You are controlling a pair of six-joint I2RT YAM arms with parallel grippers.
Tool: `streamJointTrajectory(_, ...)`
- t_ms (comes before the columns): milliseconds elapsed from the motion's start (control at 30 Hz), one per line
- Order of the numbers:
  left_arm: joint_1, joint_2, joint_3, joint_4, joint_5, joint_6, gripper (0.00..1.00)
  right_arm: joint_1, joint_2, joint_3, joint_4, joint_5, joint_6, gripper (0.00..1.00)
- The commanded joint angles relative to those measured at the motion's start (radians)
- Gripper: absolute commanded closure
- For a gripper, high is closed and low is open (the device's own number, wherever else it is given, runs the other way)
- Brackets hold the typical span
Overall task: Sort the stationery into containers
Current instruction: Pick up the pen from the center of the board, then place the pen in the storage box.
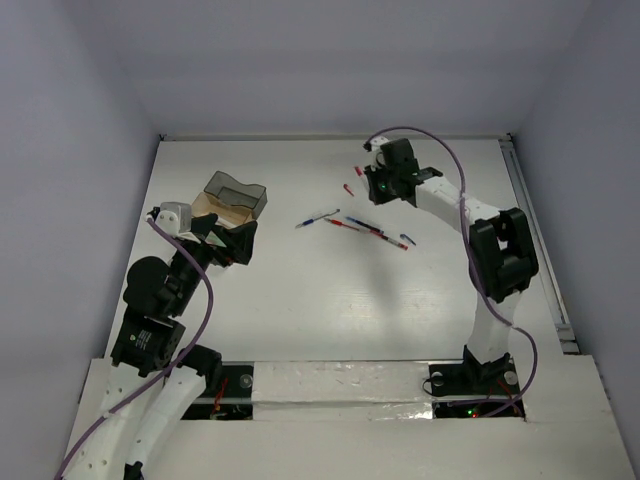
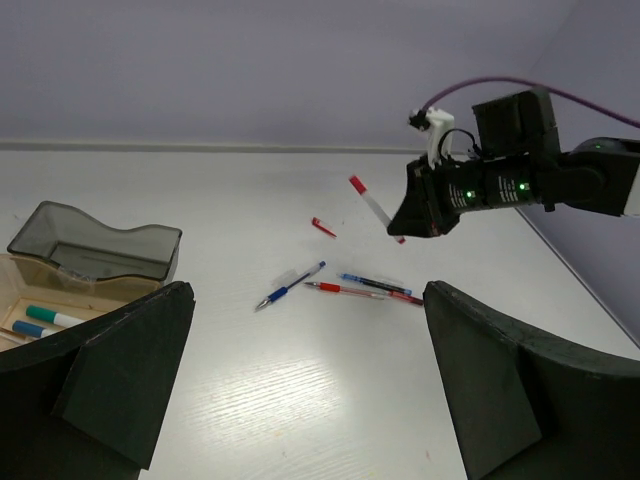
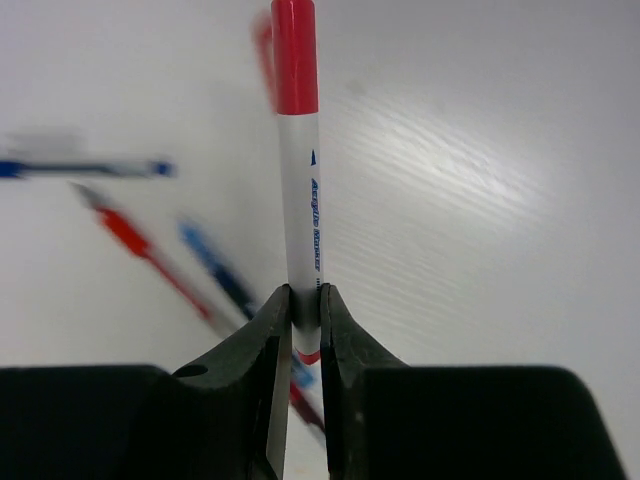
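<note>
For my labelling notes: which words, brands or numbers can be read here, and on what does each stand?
"Acrylic Marker", apparently: blue print along the white barrel of the red-capped marker, held in the jaws of the right gripper.
Smaller print below it: too small to read.
Nothing else is legible.
</note>
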Motion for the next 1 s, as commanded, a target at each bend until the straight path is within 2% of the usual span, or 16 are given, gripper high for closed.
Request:
streamJointTrajectory(0, 0.002, 0.008, -0.007, 0.048, 0.014, 0.001, 0.01, 0.15, -0.067, 0.032, 0.206, -0.098, 0.048, 1.0)
streamJointTrajectory(33, 0.002, 0.008, -0.005, 0.047, 0.013, 0.003, 0.01, 0.217, -0.035, 0.075, 0.217, -0.104, 0.051, 1.0)
streamJointTrajectory(167, 0.002, 0.003, -0.004, 0.041, -0.01, 0.001, 0.01, 0.341, 0.083, 0.225, 0.298, -0.176, 0.118, 1.0)
streamJointTrajectory(267, 0.011, -0.006, -0.001, 0.036, -0.033, -0.002, 0.01, 0.399, 0.196, 0.334, 0.351, -0.231, 0.155, 1.0)
streamJointTrajectory(300, 0.011, -0.007, -0.001, 0.033, -0.041, -0.002, 0.01, 0.429, 0.227, 0.421, 0.349, -0.24, 0.16, 1.0)
streamJointTrajectory(400, 0.011, -0.012, 0.001, 0.031, -0.055, -0.003, 0.01, 0.46, 0.35, 0.599, 0.328, -0.282, 0.186, 1.0)
streamJointTrajectory(600, 0.011, -0.02, 0.002, 0.031, -0.052, -0.003, 0.01, 0.508, 0.546, 0.854, 0.273, -0.296, 0.18, 1.0)
streamJointTrajectory(767, 0.011, -0.024, 0.001, 0.033, -0.048, -0.005, 0.01, 0.528, 0.655, 0.982, 0.214, -0.264, 0.141, 1.0)
streamJointTrajectory(967, 0.011, -0.027, 0.001, 0.035, -0.044, -0.003, 0.01, 0.528, 0.677, 0.982, 0.222, -0.267, 0.118, 1.0)
